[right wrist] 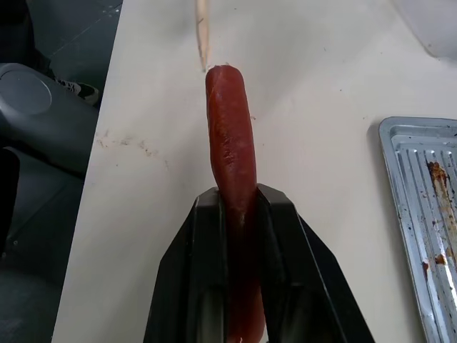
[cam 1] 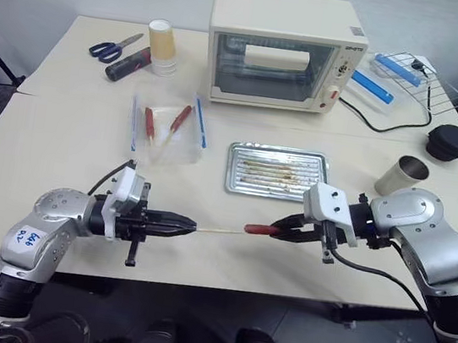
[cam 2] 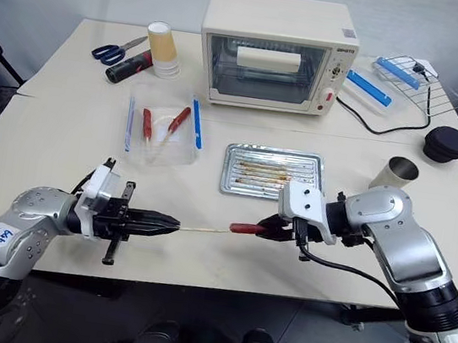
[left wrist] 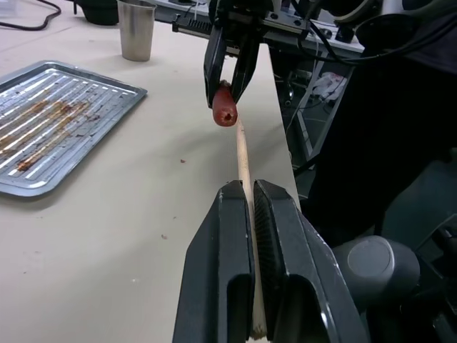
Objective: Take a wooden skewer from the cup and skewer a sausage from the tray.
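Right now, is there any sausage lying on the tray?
No, the tray holds only grease stains; the one sausage near it is held in the right gripper.

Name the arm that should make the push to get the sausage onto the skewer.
Probably left: its gripper holds the wooden skewer level, tip at the end of the sausage, which the right gripper holds steady.
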{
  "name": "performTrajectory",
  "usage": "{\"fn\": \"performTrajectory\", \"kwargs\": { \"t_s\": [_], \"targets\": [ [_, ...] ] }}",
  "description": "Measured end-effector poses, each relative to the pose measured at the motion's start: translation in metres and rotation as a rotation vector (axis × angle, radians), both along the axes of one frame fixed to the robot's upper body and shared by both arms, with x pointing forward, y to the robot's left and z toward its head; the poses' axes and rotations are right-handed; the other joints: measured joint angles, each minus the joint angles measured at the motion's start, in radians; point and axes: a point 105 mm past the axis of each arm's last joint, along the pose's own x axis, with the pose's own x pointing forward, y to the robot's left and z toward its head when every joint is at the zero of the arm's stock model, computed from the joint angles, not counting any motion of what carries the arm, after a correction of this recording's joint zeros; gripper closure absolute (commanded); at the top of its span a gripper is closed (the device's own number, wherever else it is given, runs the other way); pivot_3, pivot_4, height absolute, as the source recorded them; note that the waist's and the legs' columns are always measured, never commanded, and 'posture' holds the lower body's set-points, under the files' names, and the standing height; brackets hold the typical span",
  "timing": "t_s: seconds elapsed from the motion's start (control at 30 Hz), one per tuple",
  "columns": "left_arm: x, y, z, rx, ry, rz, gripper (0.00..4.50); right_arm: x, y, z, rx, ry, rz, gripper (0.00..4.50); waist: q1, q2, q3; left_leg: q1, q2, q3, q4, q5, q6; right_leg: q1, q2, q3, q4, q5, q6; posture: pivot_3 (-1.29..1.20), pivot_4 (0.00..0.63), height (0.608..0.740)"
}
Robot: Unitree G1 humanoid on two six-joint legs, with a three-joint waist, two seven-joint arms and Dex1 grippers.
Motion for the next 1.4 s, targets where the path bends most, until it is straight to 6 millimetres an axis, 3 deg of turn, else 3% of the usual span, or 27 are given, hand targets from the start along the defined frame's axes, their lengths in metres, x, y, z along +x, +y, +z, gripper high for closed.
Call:
{"fn": "performTrajectory", "kwargs": {
  "t_s": [1.4],
  "targets": [
    [0.0031, -0.0013, -0.0028, -0.003, 0.004, 0.014, 4.50, -0.0009, 0.0027, -0.0065, -0.025, 0.007, 0.009, 4.20, 0.000, 0.000, 0.000, 0.000, 0.000, 0.000, 0.002, 0.000, 0.000, 0.000, 0.000, 0.001, 0.002, 0.000, 0.000, 0.00, 0.150, 0.740]
  ]
}}
